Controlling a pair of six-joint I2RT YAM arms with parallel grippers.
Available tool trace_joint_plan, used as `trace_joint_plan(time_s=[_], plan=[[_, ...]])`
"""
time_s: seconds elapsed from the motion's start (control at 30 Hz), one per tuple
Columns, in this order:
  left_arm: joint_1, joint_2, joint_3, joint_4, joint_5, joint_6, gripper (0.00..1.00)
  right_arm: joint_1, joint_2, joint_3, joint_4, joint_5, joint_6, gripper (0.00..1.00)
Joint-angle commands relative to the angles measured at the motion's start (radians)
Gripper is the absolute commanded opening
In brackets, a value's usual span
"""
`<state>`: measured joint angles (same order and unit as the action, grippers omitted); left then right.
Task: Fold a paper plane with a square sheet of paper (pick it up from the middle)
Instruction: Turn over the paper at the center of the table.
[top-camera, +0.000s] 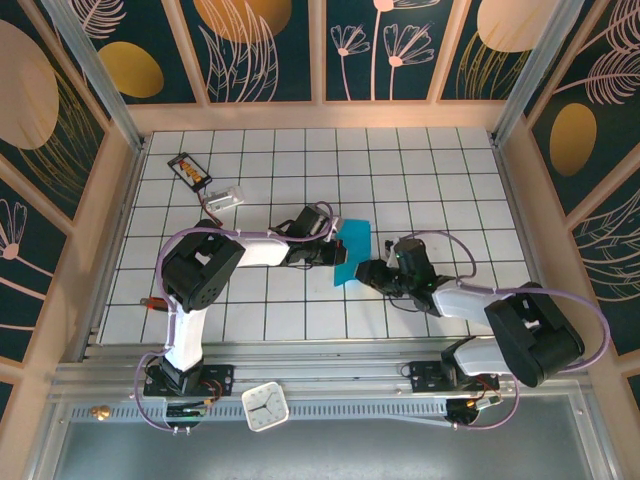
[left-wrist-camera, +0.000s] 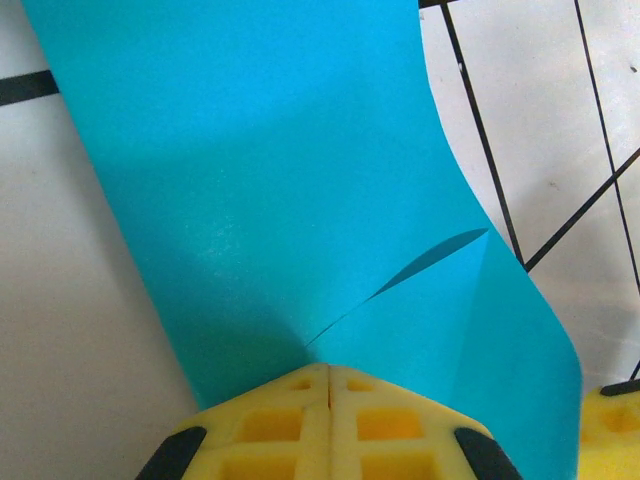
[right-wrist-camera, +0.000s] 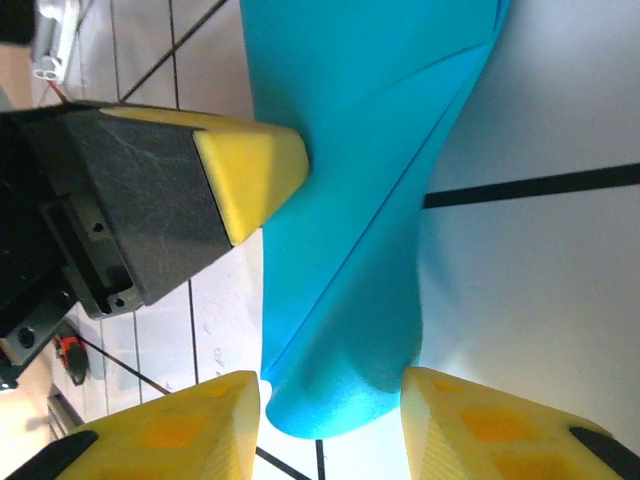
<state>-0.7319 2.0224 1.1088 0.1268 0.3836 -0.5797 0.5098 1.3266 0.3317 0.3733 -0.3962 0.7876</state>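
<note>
The teal-blue square sheet of paper (top-camera: 352, 248) lies bent over between my two grippers at the middle of the tiled table. It carries a slanting crease (left-wrist-camera: 400, 280). My left gripper (top-camera: 335, 249) is shut on the paper's edge, its yellow fingers pressed together (left-wrist-camera: 329, 372) with the paper (left-wrist-camera: 280, 180) spread out beyond their tips. In the right wrist view that left fingertip (right-wrist-camera: 255, 165) touches the paper (right-wrist-camera: 350, 200). My right gripper (top-camera: 363, 272) is open, and the paper's rounded, curled end lies between its two yellow fingers (right-wrist-camera: 330, 420), close to both.
A small black card with orange marks (top-camera: 190, 170) and a small white object (top-camera: 228, 197) lie at the back left. A white clock (top-camera: 265, 407) sits on the front rail. Wooden frame walls close in the table (top-camera: 430, 170) on three sides.
</note>
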Motion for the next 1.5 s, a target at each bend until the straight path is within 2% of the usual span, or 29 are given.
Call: trace_joint_plan(time_s=[0.0,0.23,0.5,0.8,1.03,1.47], plan=[[0.001,0.028,-0.013,-0.09,-0.02,0.022,0.0,-0.027,-0.017,-0.037,0.139,-0.057,0.001,0.44],[0.0,0.025,-0.006,-0.096,-0.02,0.027,0.0,-0.049,0.013,-0.062,0.234,-0.105,-0.012,0.47],[0.0,0.03,-0.005,-0.096,-0.013,0.027,0.0,-0.109,0.092,0.01,0.184,-0.162,-0.154,0.49],[0.0,0.035,0.001,-0.098,-0.011,0.026,0.0,-0.153,0.158,0.057,0.186,-0.232,-0.195,0.5],[0.001,0.038,0.003,-0.099,-0.008,0.024,0.0,-0.087,0.086,0.015,0.076,-0.136,-0.027,0.46],[0.0,0.03,0.0,-0.104,-0.012,0.028,0.0,-0.004,-0.005,0.006,-0.038,0.105,0.052,0.18]])
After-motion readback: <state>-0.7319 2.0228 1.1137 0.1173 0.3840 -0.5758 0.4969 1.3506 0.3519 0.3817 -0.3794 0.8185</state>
